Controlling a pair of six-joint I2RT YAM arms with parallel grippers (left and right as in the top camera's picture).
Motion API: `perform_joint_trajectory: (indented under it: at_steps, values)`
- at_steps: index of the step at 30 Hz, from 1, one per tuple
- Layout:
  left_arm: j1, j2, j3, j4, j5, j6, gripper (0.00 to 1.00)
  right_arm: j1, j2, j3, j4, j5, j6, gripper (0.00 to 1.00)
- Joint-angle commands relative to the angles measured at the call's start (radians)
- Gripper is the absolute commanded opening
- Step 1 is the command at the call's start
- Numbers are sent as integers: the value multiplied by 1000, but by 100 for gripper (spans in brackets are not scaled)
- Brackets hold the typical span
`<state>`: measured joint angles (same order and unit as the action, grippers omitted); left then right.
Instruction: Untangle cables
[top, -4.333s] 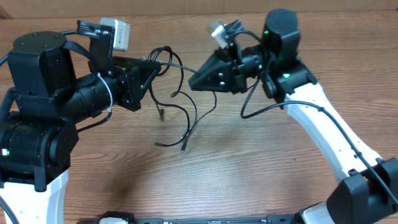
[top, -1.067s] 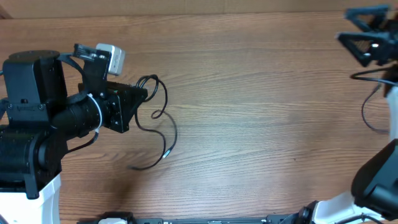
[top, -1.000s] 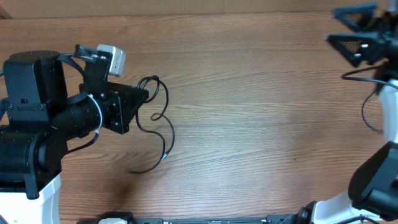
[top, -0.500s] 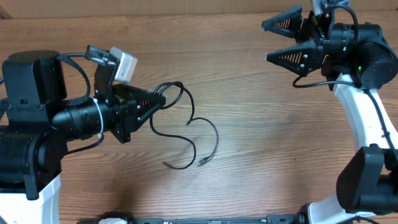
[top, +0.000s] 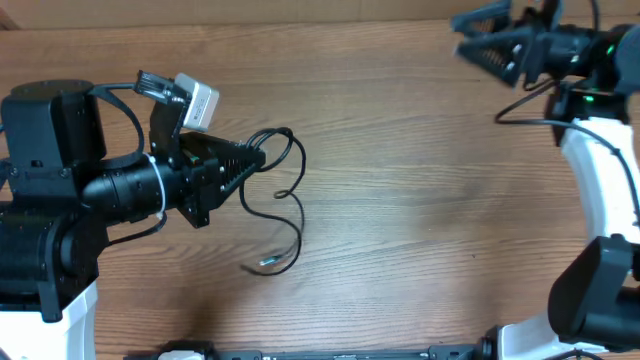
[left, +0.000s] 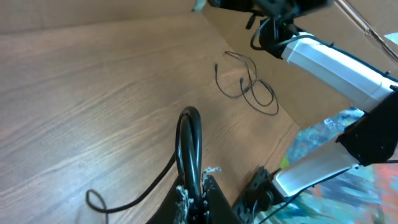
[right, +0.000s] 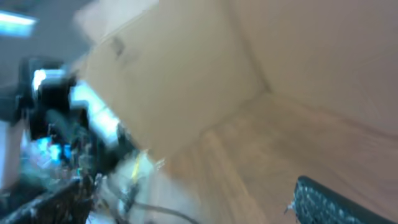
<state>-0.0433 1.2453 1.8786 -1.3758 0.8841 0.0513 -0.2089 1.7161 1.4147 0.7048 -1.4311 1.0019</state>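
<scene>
One cable hung from the left tool and another lay on the wooden worktop (top: 420, 230) as two robot arms worked at untangling them. The left tool (top: 262, 158) was clamped on a loop of one thin black cable, its jaws pressed together around the cord. From that grip the cable arched out, curled into a small loop just beside the tool and trailed toward the near edge, ending in a small plug (top: 262, 266) hanging above the wood.

From the left wrist camera, the pinched loop (left: 189, 134) stood up out of the left tool (left: 191, 193), with a strand running off to a small curl at lower left.

A second cable (left: 247, 84) lay in loose, overlapping loops far across the worktop, near a cardboard wall (left: 267, 37) and the right arm's white link (left: 336, 62). It was seen only from the left wrist camera.

The right tool (top: 458, 35) hung at the far right corner, well apart from the held cable, its jaws spread wide and empty. Its own camera's picture was blurred, showing a cardboard wall, the wooden worktop and a dark finger pad (right: 336, 199) at the frame's lower edge.
</scene>
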Motion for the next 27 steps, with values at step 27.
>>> perform_joint_trajectory:
  at_steps: [27]
  values:
    - [-8,-18,21,-95,-370,-17,7,370,-456,8,-1283,1316,-1115,100]
